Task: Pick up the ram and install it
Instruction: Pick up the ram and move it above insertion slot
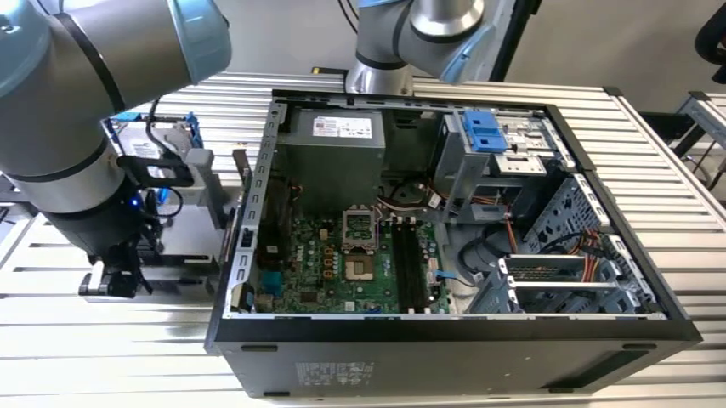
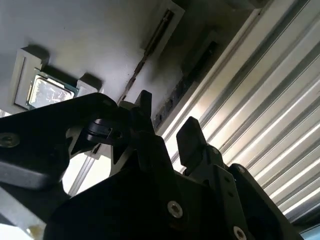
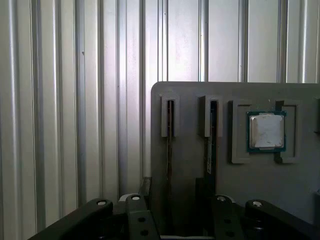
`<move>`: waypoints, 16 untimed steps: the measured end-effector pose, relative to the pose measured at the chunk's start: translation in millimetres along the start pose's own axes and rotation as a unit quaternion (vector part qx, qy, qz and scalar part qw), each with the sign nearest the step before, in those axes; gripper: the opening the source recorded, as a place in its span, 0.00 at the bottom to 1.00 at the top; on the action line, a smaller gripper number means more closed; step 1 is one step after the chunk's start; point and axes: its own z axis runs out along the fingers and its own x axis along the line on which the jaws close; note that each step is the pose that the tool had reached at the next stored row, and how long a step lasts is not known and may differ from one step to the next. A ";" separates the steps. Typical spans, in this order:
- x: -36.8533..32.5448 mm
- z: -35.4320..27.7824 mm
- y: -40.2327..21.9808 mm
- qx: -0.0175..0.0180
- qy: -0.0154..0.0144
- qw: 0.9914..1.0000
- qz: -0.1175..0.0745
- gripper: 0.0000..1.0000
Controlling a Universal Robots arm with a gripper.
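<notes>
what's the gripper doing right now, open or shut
gripper: open, holding nothing, next to the ram standing in its gray holder

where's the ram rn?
The ram stands on edge in the holder's outermost slot in the first wrist view, farthest from the chip.

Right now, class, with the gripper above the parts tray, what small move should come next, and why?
Probably lower straight down: the open, empty gripper hangs over the grey tray, roughly centred on the ram standing on edge in its slot.
</notes>
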 end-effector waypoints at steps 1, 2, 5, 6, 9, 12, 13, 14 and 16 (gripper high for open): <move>-0.2 1.3 0.7 0.000 0.000 1.000 0.000 1.00; -0.1 5.9 0.7 0.000 0.000 1.000 0.000 1.00; 0.0 11.0 0.7 0.000 0.000 1.000 0.000 1.00; 0.1 12.0 0.6 0.000 0.000 1.000 0.000 1.00; 0.1 13.5 0.6 0.000 0.000 1.000 0.000 1.00; 0.1 13.6 0.6 0.000 0.000 1.000 0.000 1.00; 0.1 13.7 0.6 0.000 0.000 1.000 0.000 1.00; 0.1 13.7 0.6 0.000 0.000 1.000 0.000 0.00; 0.1 13.7 0.6 0.000 0.000 1.000 0.000 0.00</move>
